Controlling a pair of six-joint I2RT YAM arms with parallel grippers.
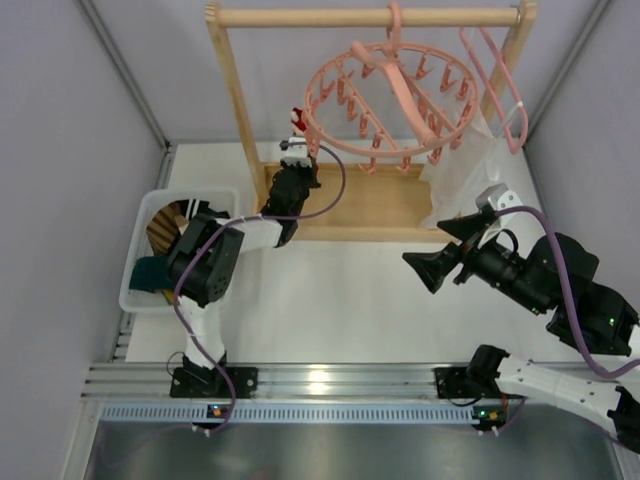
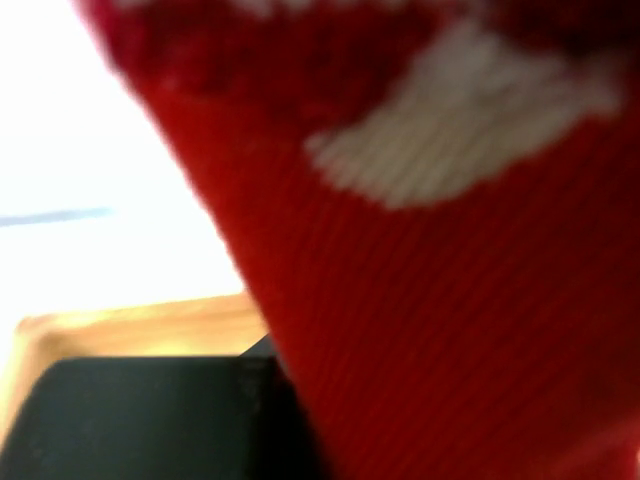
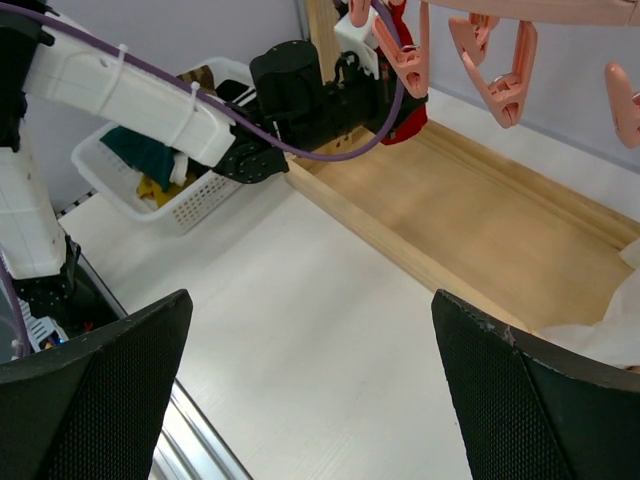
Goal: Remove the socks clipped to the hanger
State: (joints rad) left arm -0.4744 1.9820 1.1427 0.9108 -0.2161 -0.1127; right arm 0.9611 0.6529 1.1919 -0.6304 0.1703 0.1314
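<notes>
Red is filling most of the left wrist view: the red sock (image 2: 450, 330), blurred and v. close to the lens, w/ a white patch near its top. It is hanging at the left edge of the hanger (image 1: 412, 98), just under one of the pink clips. Can't tell whether that clip is gripping it. The hanger is hanging by its hook from the top rod of the wooden rack (image 1: 300, 17), ring tilting, clips dangling all round.

The left pincer (image 1: 296, 145) is reaching up to the ring's left edge and sitting right against the red sock. In the right wrist view its fingers are hiding behind the wrist body & cable, but they are closed, pinching the fabric.

The right pincer (image 1: 420, 272) is hovering over the desk (image 1: 330, 310) in front of the rack's base, well apart from the hanger. Its fingers are spreading wide, w/ only desk showing between them.

The white basket (image 1: 195, 193) is sitting at the desk's left edge beside the left arm, w/ a teal sock (image 1: 150, 272) lying in it among other fabric. On the rack's right side, a white garment (image 1: 455, 180) is hanging just beside a plain pink hanger (image 1: 500, 75).
</notes>
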